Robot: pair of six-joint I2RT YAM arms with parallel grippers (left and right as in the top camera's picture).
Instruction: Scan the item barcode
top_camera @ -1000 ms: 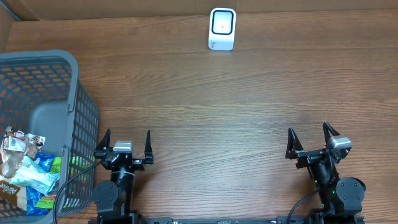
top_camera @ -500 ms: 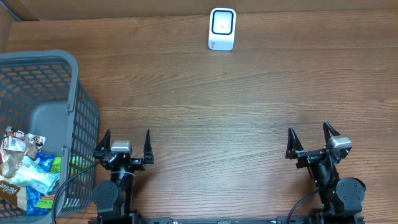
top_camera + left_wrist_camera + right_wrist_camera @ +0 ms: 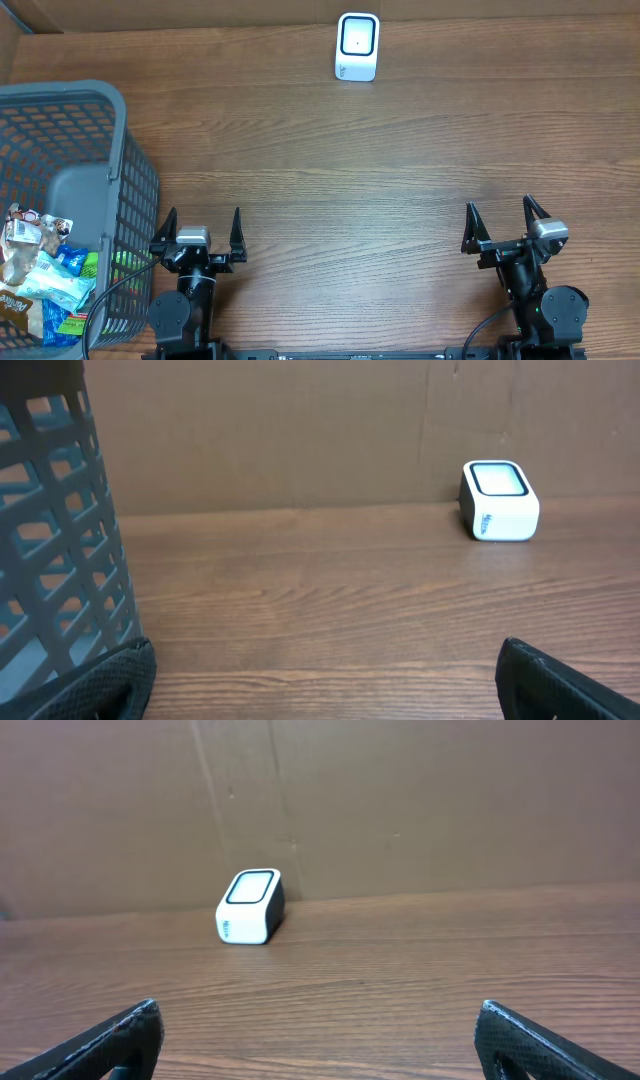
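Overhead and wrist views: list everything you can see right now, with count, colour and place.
scanner: one, white with a dark-rimmed window, far edge of the table near the middle
basket: one, grey mesh, left side of the table
packets: several, white, blue and green, inside the basket; exact count unclear
table: one, brown wood grain, under everything
cardboard wall: one, brown, behind the scanner
left gripper: one, black, near edge beside the basket, open and empty
right gripper: one, black, near edge on the right, open and empty
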